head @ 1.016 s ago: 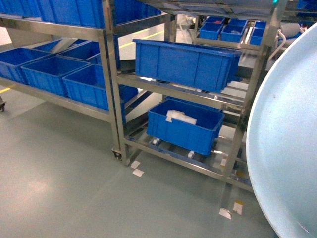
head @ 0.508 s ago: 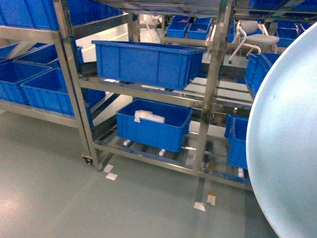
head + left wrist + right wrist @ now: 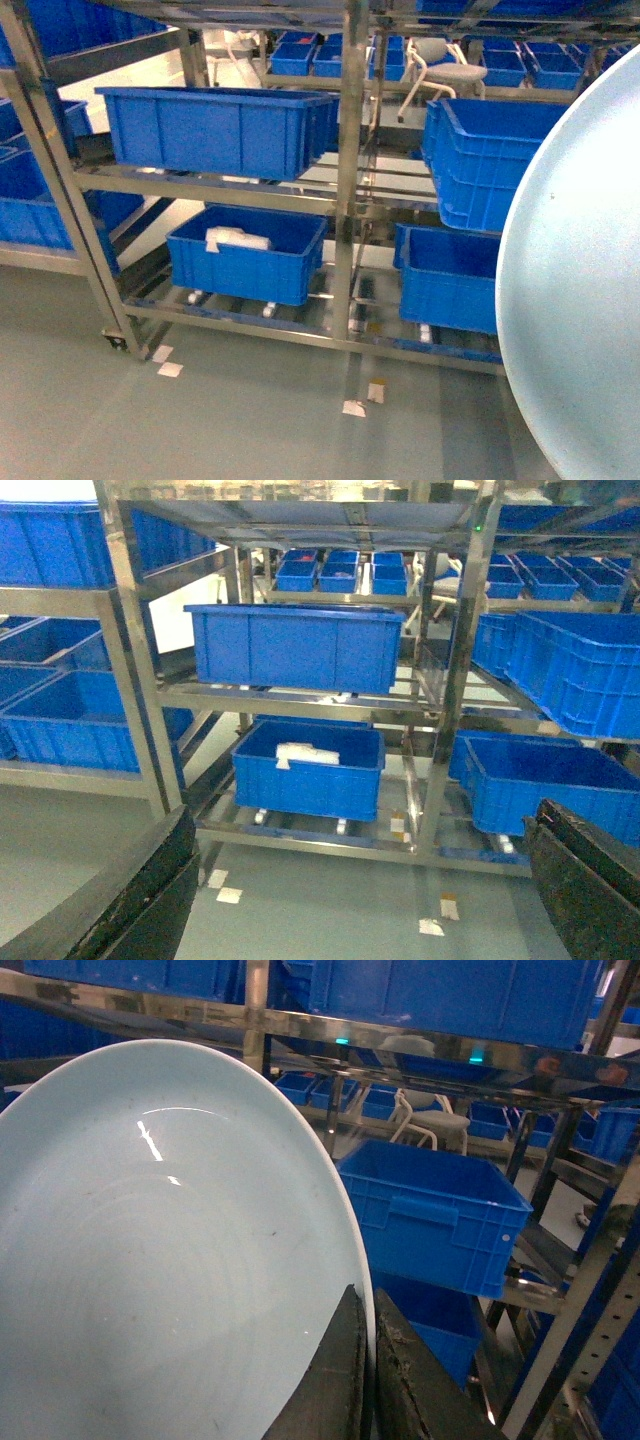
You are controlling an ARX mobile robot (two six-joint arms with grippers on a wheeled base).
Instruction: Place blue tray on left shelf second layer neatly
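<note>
The blue tray (image 3: 150, 1260) is held upright by its rim, pinched in the right gripper (image 3: 365, 1380), well apart from the left shelf second layer (image 3: 215, 185), which is occupied by a blue crate (image 3: 215, 130). The left gripper (image 3: 360, 880) is spread wide, empty.

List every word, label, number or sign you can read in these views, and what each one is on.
None can be read.
The blue tray, pinched at its rim by the right gripper, is unmarked.
The blue crates show no print.
White pieces in one lower crate and white floor tags look blank or too blurred.
</note>
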